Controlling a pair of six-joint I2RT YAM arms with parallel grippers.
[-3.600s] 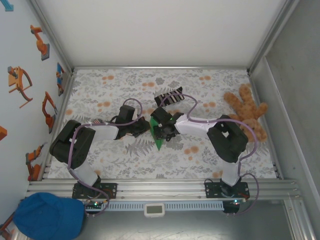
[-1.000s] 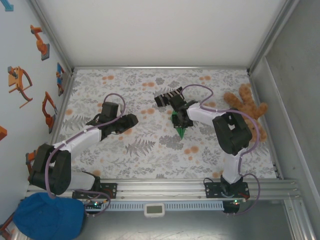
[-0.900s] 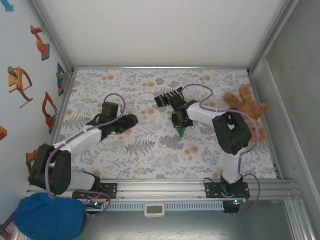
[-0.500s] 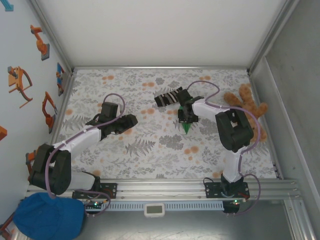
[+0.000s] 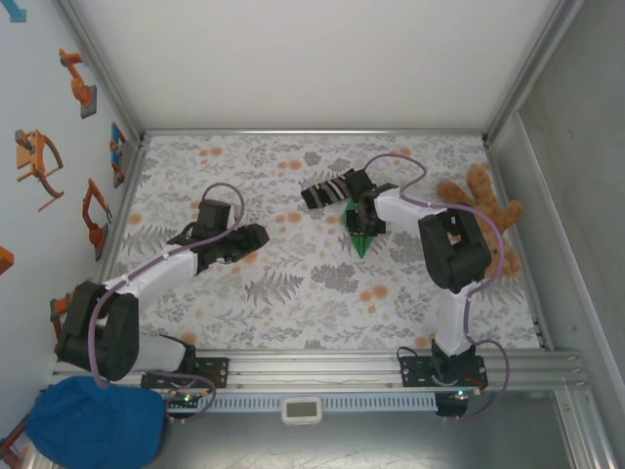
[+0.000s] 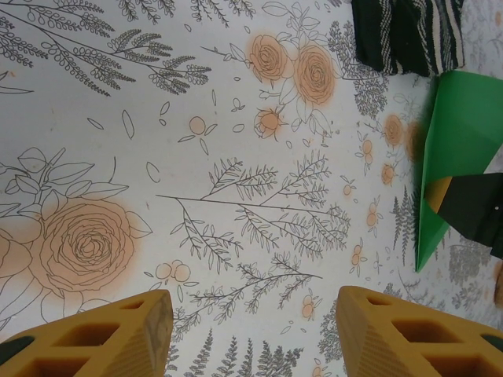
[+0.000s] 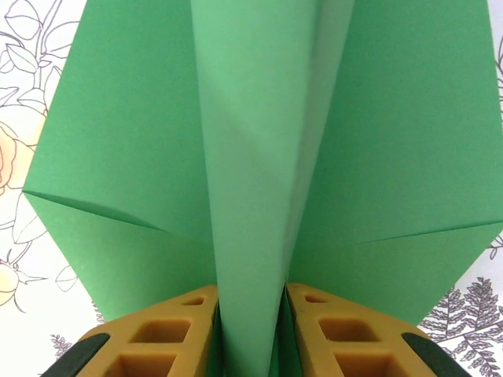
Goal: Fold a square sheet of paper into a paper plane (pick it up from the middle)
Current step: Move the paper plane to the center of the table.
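The paper plane looks folded, its centre fold pinched by the right gripper while the left gripper hangs open, empty; only setting it down seems left.

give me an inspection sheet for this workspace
surface: floral cloth, flat
job's things: green plane, folded, wings spread, centre fold raised
clutter: striped sock just beyond the plane; teddy at the right edge; blue cap off the table, near left
grippers: left gripper open over bare cloth; right gripper shut on the plane's centre fold
cables: purple cables loop along both arms
surroundings: robot stickers on the left wall; metal rail in front
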